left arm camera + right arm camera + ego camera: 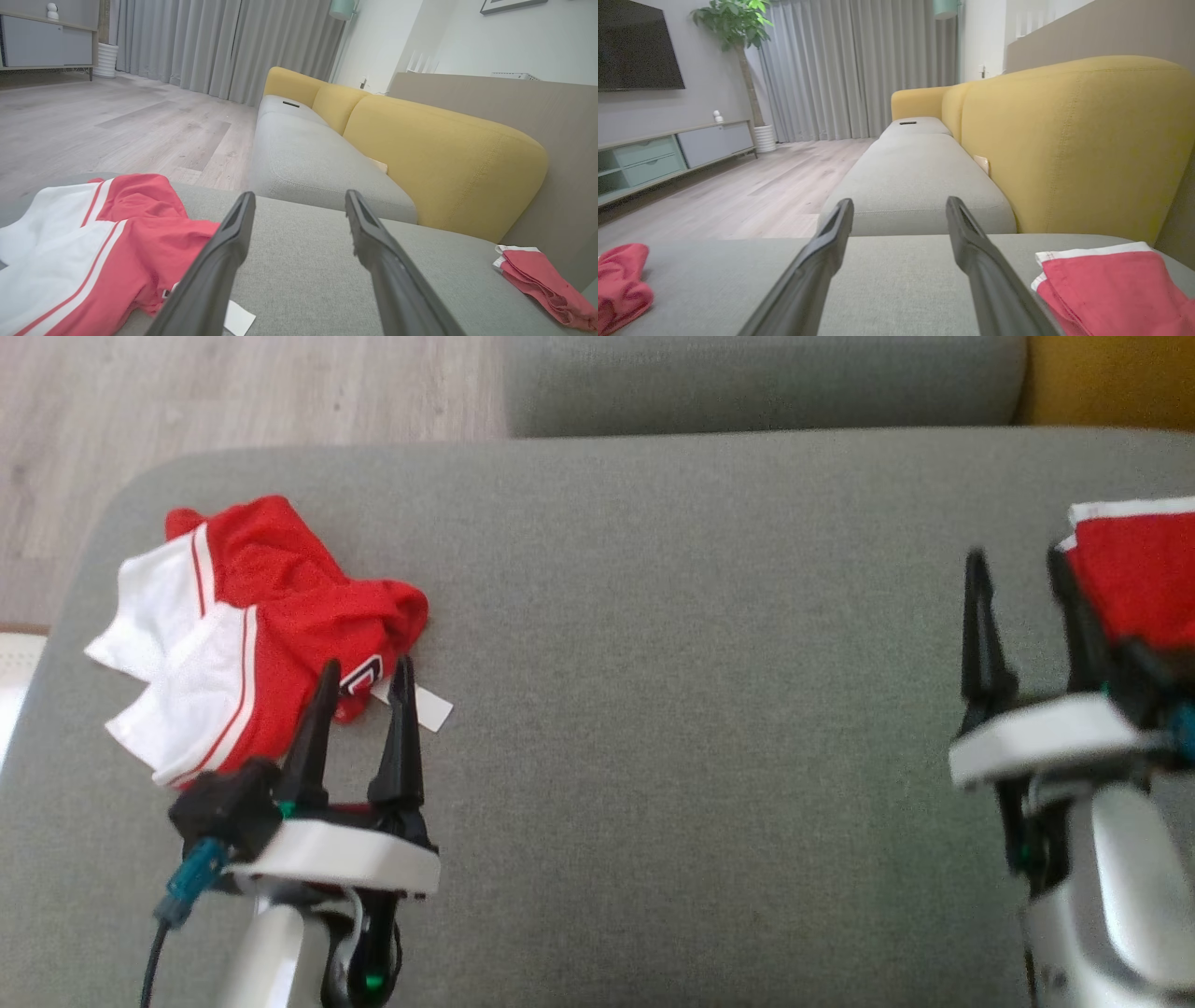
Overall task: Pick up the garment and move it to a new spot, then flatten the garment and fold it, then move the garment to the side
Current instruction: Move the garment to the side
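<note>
- One broad grey sofa seat (672,709) fills most of the head view, with wood floor (233,392) in the upper left corner.
- A yellow backrest (444,158) runs along the right half of the left wrist view.
- The crumpled garment (252,625), red with white panels and stripes, lies bunched at the left of the head view, on the seat near its rounded corner.
- The folded garment (1134,574), red with a white edge, lies flat at the right edge of the frame, well apart from the crumpled one.
- The left end effector (366,665) sits at the lower left, fingers spread wide with red and grey fabric between them; its tips reach the crumpled garment's lower right hem.
- The right end effector (1016,555) at the right is spread wide too and holds nothing; its outer finger stands at the folded garment's left edge, and I cannot tell whether they touch.
- A small white tag (431,707) lies on the seat just right of the left fingertips.
</note>
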Motion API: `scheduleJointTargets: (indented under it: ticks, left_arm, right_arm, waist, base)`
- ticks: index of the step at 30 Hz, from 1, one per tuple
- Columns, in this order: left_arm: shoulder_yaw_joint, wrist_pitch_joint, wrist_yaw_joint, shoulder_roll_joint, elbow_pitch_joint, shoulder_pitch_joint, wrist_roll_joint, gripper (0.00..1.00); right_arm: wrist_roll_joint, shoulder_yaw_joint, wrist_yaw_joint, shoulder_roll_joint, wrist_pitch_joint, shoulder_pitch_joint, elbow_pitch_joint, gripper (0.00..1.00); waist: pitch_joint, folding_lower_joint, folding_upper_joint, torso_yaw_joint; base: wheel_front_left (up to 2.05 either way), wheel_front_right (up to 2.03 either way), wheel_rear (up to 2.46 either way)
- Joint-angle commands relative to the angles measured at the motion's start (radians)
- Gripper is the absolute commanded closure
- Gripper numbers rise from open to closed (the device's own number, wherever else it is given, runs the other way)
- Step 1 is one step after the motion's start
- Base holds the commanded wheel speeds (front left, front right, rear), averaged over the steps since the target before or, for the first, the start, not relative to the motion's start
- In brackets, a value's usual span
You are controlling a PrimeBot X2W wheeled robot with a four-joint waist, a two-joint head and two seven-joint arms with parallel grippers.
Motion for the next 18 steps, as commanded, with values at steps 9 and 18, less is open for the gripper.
scheduleJointTargets:
  ticks: [9, 18]
  left_arm:
    - [0.013, -0.005, -0.01, 0.009, -0.036, 0.064, 0.021, 0.0]
    - [-0.003, -0.005, -0.01, 0.009, -0.035, 0.092, 0.031, 0.0]
  right_arm:
    - [0.127, 0.079, -0.001, 0.013, -0.155, 0.192, -0.044, 0.0]
    - [0.118, 0.089, -0.001, 0.013, -0.162, 0.303, -0.122, 0.0]
  waist:
    - [-0.063, 0.0001, -0.0001, 0.016]
    - [-0.066, 0.0001, -0.0001, 0.017]
  base:
    - [0.0, 0.0, 0.0]
    - [0.0, 0.0, 0.0]
